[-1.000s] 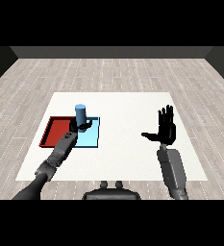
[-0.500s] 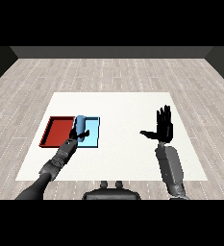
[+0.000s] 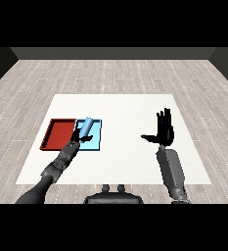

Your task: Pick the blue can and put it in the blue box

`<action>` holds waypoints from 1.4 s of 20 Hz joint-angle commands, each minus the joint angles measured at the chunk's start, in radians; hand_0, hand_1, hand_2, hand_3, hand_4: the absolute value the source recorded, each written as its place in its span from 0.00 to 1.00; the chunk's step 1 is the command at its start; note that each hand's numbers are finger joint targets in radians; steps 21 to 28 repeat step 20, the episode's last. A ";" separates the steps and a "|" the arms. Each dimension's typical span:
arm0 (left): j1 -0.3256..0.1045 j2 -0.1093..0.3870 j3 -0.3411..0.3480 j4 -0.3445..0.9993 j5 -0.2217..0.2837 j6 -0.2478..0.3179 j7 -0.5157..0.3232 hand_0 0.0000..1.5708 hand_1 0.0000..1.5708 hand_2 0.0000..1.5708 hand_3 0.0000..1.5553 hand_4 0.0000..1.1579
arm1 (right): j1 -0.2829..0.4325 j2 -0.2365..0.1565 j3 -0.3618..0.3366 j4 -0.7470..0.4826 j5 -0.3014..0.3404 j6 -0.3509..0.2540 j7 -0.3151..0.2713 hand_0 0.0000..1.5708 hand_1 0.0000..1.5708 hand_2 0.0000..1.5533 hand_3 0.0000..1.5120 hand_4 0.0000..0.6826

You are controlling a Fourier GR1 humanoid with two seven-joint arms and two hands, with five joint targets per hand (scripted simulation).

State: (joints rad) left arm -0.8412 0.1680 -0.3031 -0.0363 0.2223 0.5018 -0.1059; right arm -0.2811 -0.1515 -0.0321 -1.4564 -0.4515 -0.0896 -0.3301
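Blue can (image 3: 86, 127) tilted over the light blue tray (image 3: 97, 140).
Left hand (image 3: 78, 138) curls round it (right hand (image 3: 164, 131) spread, holding nothing).

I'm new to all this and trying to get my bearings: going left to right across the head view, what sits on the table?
Red tray → light blue tray with the blue can tilted over it, by the left hand → right hand, raised with fingers straight.
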 commanded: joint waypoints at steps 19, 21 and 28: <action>0.160 -0.034 0.167 -0.539 0.170 -0.182 -0.672 0.00 0.00 0.00 0.00 0.00 | 0.020 -0.022 0.006 -0.019 -0.006 0.067 0.016 0.00 0.00 0.00 0.00 0.00; 0.191 -0.017 0.156 -0.587 0.168 -0.186 -0.661 0.00 0.00 0.00 0.00 0.00 | 0.111 0.016 0.065 -0.049 0.024 0.070 -0.003 0.00 0.00 0.00 0.00 0.00; 0.191 -0.017 0.156 -0.587 0.168 -0.186 -0.661 0.00 0.00 0.00 0.00 0.00 | 0.111 0.016 0.065 -0.049 0.024 0.070 -0.003 0.00 0.00 0.00 0.00 0.00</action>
